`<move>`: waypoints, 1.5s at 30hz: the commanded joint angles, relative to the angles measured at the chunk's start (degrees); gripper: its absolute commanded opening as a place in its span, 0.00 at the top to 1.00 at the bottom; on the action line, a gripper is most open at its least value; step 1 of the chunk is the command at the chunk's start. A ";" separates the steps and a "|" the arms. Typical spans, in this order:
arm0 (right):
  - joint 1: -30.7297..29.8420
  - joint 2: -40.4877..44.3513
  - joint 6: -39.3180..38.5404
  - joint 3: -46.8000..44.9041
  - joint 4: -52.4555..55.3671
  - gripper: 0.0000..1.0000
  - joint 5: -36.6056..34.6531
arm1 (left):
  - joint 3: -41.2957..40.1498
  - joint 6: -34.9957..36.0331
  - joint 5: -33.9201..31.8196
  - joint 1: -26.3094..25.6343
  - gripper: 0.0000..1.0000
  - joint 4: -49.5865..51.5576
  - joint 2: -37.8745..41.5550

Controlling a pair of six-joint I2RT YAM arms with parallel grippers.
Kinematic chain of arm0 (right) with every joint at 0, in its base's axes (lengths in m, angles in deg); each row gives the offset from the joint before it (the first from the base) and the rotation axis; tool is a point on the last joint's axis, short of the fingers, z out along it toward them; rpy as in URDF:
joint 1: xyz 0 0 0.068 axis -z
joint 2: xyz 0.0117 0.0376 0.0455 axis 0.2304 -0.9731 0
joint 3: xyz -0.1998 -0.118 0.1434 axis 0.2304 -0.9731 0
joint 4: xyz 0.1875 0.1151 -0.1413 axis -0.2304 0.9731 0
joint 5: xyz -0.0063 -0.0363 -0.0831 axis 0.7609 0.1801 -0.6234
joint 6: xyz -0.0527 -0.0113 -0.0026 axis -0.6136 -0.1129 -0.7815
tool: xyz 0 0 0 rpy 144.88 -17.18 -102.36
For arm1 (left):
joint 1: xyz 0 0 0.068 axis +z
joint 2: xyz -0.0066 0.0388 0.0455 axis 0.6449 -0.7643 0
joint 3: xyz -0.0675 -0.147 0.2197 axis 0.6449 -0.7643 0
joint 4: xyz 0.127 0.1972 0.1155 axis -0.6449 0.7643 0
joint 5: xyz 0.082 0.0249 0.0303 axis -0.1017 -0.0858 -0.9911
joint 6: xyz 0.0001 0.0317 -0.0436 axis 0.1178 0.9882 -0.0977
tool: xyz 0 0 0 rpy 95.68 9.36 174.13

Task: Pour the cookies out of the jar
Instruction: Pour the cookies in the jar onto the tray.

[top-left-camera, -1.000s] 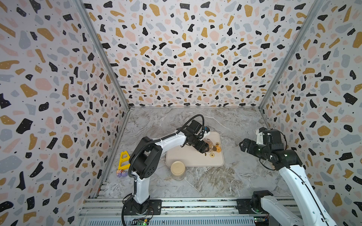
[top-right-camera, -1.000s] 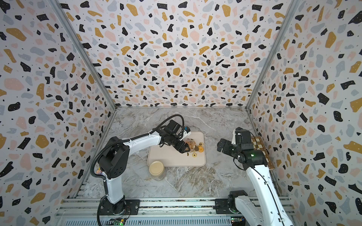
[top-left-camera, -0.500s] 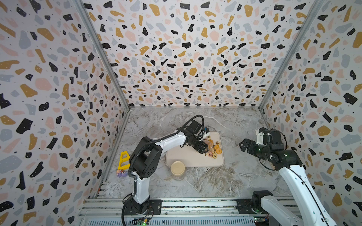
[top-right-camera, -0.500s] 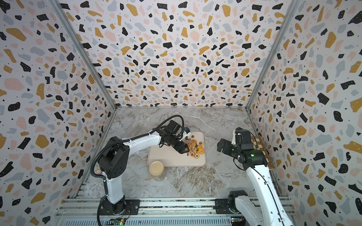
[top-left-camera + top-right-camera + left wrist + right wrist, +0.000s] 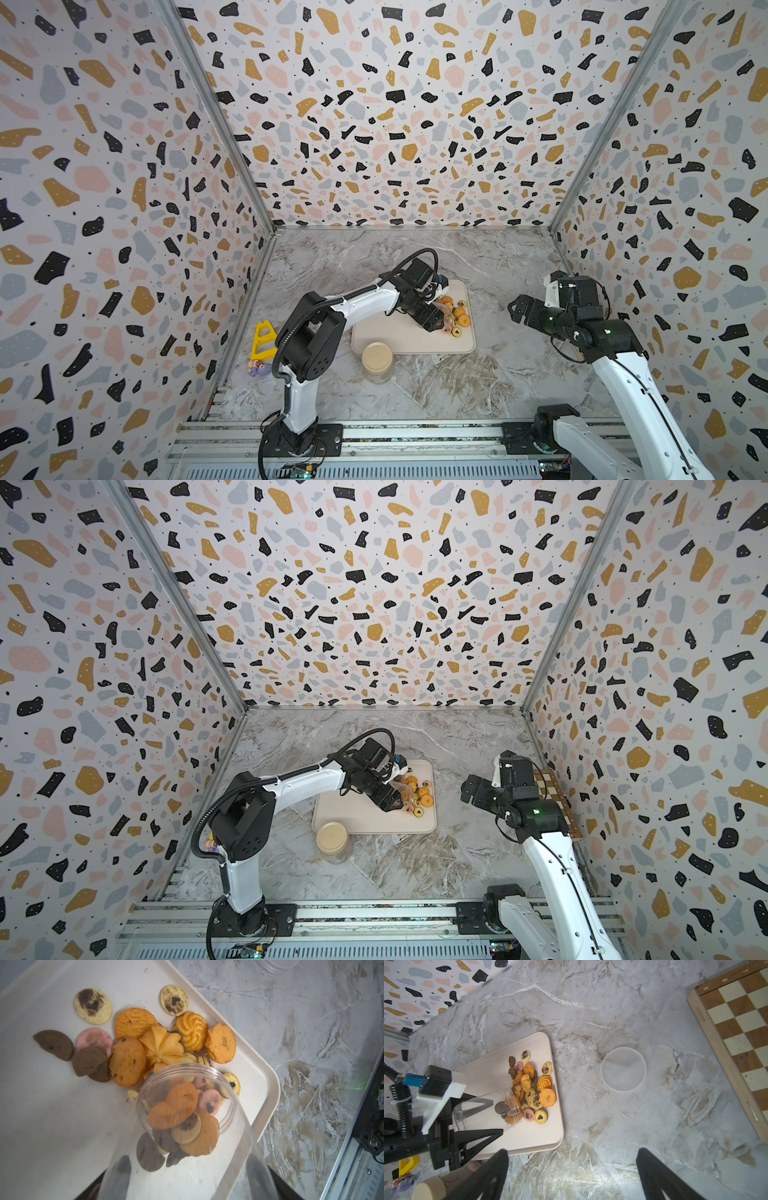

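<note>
Cookies (image 5: 162, 1047) lie in tilted jar (image 5: 207, 1172) and on tray (image 5: 52, 1126).

Bright, even, diffuse light, prob. from overhead; shadows on the marble table (image 5: 478, 386) are soft & faint. No hard glare, tho the pale tray (image 5: 52, 1105) washes out a bit. Both top views are wide-angle: wall (image 5: 374, 104) seams splay outward twd the edges, detail small but sharp. Left wrist view: cookies (image 5: 162, 1047) in focus, jar (image 5: 187, 1178) close to the lens is blurry. Right wrist view: table sharp, right gripper (image 5: 573, 1151) fingers (image 5: 483, 1176) dark & out of focus.
</note>
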 commanded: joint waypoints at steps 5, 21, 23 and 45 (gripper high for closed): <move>0.18 0.57 0.10 1.44 1.69 0.02 0.09 | 0.77 0.33 -0.18 -0.20 1.00 0.36 2.29; 0.12 0.29 0.18 2.78 1.88 0.02 0.58 | 7.19 2.67 -0.88 -0.82 1.00 9.00 2.68; 0.14 0.43 0.33 3.03 1.73 0.02 0.48 | 7.86 3.13 -0.69 -0.96 1.00 10.46 2.55; 0.13 0.02 0.80 3.22 0.57 0.01 4.63 | 9.41 3.35 -2.49 -2.11 1.00 10.81 8.95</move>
